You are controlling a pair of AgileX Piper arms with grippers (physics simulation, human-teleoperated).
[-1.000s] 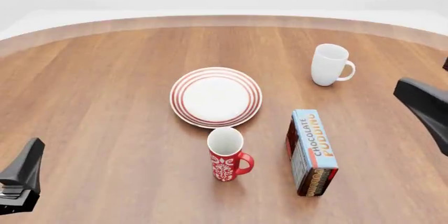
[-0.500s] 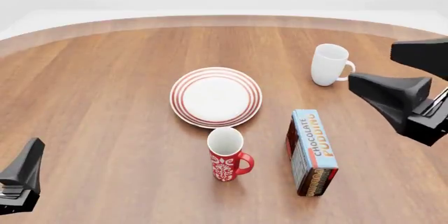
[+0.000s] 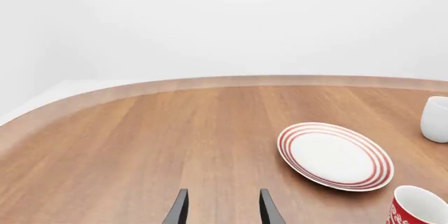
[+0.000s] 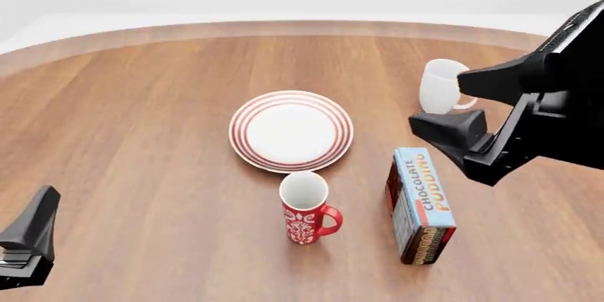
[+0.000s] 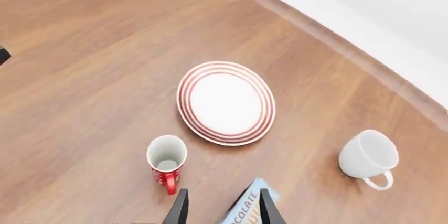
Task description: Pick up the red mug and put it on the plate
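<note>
The red mug with a white pattern stands upright on the table just in front of the plate, its handle pointing right. The mug also shows in the right wrist view and at the edge of the left wrist view. The white plate with red rings is bare in every view. My right gripper is open and empty, in the air to the right of the plate, above the box and apart from the mug. My left gripper is open and empty at the near left.
A plain white mug stands at the back right, partly behind my right gripper. A blue chocolate pudding box stands on edge to the right of the red mug. The table's rounded far edge runs across the back.
My right arm has swung in from the right edge toward the middle, higher over the table and in front of the white mug. The left arm and all objects have not moved.
</note>
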